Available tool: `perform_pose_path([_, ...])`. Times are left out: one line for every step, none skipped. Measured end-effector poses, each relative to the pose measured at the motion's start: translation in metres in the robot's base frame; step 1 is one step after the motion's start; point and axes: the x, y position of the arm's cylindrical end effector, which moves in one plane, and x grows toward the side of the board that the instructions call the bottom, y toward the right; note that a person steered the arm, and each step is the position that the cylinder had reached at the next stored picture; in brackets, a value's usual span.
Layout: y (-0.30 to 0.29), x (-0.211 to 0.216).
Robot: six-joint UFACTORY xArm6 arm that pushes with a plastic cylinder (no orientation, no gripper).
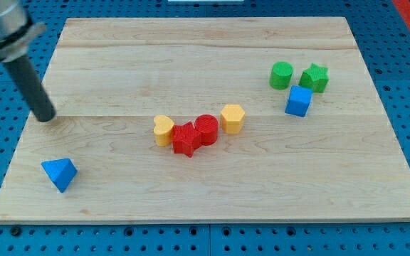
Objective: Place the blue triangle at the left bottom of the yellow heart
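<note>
The blue triangle point(59, 173) lies near the bottom left corner of the wooden board point(205, 64). The yellow heart point(163, 130) sits near the board's middle, up and to the right of the triangle, touching the red star point(186, 139). My tip point(45, 116) rests on the board at the left edge, above the blue triangle and well apart from it, and far left of the yellow heart.
A red cylinder point(206, 129) and a yellow hexagon point(232, 118) continue the row right of the red star. At the upper right stand a green cylinder point(281, 75), a green star point(314, 77) and a blue cube point(298, 101).
</note>
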Motion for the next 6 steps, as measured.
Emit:
perform_pose_path([-0.009,0.054])
perform_pose_path([-0.009,0.123])
perform_pose_path([0.008,0.156])
perform_pose_path([0.031,0.125])
perform_pose_path([0.053,0.099])
perform_pose_path([0.097,0.097])
